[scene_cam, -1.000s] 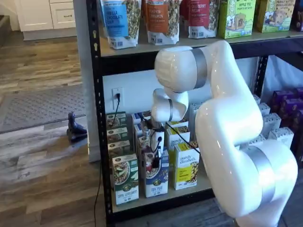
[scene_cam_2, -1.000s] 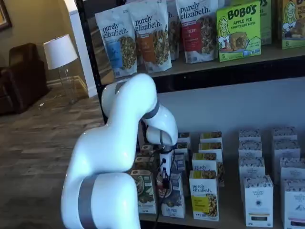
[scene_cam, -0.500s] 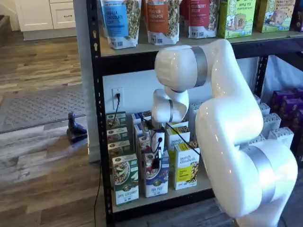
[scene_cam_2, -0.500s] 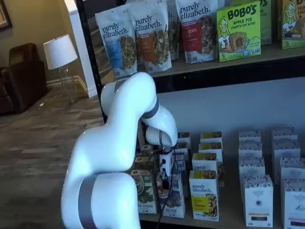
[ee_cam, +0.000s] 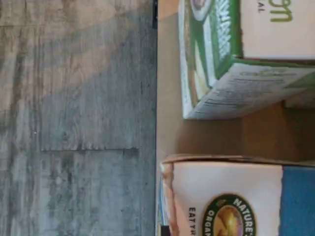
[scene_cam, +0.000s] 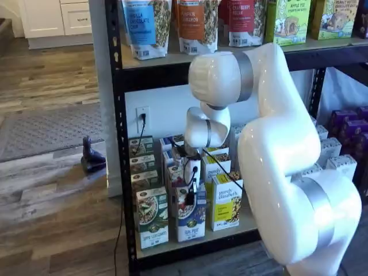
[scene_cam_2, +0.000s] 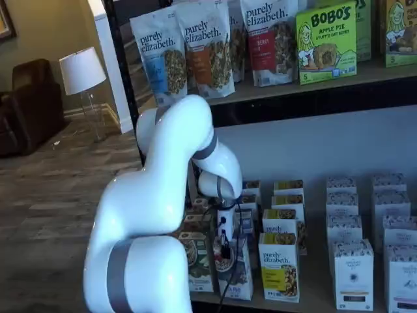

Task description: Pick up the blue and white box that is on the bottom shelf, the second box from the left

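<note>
- The blue and white box (scene_cam: 191, 217) stands at the front of the bottom shelf (scene_cam: 195, 240), between the green-and-white box (scene_cam: 153, 218) and the yellow "purely elizabeth" box (scene_cam: 226, 201).
- The gripper (scene_cam: 190, 197) sits at the box's top edge, its black fingers apart, gripping the box with one finger down its front face (the contact itself is small and partly hidden by the cable in both shelf views).
- In the wrist view the box top with its round logo (ee_cam: 229, 216) lies close under the camera, the green-and-white box (ee_cam: 231, 64) just beside it.
- Judgement: the reach and grasp look done; the lift off the shelf and the withdrawal are left, since the box's base appears to rest on the deck.
</note>
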You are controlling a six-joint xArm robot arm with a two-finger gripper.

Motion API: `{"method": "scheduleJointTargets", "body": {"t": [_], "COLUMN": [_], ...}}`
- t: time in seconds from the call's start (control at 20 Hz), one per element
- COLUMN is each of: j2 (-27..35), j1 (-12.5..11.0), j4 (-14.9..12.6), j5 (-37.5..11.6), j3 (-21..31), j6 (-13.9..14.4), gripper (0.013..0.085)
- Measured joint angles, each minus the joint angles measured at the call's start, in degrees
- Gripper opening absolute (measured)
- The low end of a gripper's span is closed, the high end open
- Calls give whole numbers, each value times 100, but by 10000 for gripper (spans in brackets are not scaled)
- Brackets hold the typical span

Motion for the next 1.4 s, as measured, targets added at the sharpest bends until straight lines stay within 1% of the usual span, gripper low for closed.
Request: {"method": "scheduleJointTargets", "body": {"t": [0.2, 0.4, 0.55, 0.75, 0.95, 1.3, 1.4], "j2": [-241, -545, -806, -1281, -1677, -2277, -2445], "j1": [46, 111, 168, 279, 372, 496, 535], "j4": [-101, -131, -99, -33, 8, 28, 81], "j5": [-129, -366, -564, -872, -1096, -1315, -1344], "j3": [387, 921, 1369, 2138, 2736, 3525, 3712], "j6": [115, 180, 189, 210, 247, 335, 324], "gripper": [490, 490, 490, 490, 490, 490, 490]}}
